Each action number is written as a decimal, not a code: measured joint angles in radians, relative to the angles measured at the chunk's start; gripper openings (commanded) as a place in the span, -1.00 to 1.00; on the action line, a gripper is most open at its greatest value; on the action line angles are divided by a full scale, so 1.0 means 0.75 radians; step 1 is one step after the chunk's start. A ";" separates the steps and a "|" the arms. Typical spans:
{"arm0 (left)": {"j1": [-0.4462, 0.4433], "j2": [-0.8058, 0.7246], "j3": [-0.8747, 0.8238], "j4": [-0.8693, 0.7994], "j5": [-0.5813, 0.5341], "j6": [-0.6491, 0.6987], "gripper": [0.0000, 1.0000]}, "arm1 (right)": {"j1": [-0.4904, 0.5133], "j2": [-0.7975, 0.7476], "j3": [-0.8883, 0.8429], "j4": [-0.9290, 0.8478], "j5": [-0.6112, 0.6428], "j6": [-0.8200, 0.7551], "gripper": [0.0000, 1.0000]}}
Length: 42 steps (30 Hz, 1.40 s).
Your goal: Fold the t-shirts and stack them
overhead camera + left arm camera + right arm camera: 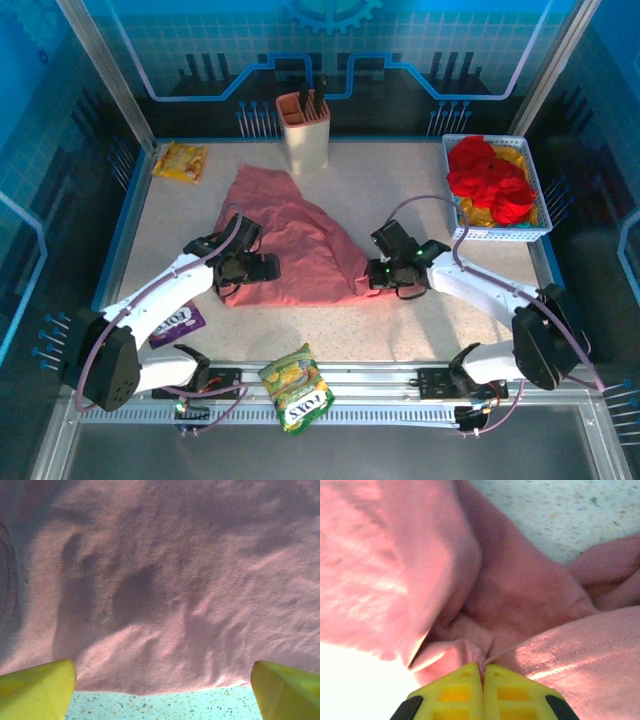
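Since our yellow-fingered right gripper (483,670) is clenched on a bunched fold at the right edge of the dusty salmon-pink cloth t-shirt (300,240), we judge that corner is taken for folding. Our left gripper (161,690) hovers spread wide over the shirt's near hem, grasping nothing, poised for the other corner. The shirt lies rumpled on the speckled table (400,190); bright red and yellow shirts (488,178) wait in the pale mesh basket (500,235).

Blue-walled cell, pale speckled counter (400,215).
Glossy circuit-patterned wall panels (330,60) rise behind the counter's far edge; silver posts (105,65) stand at its far corners.
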 measured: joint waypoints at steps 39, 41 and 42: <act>0.000 0.043 -0.017 0.037 0.001 0.002 0.82 | 0.003 0.170 0.053 0.193 -0.129 -0.164 0.14; 0.000 0.043 -0.019 0.039 0.001 0.002 0.82 | -0.001 0.202 0.020 0.228 -0.185 -0.194 0.14; 0.000 0.043 -0.019 0.039 0.001 0.002 0.82 | -0.003 0.219 0.009 0.243 -0.210 -0.206 0.13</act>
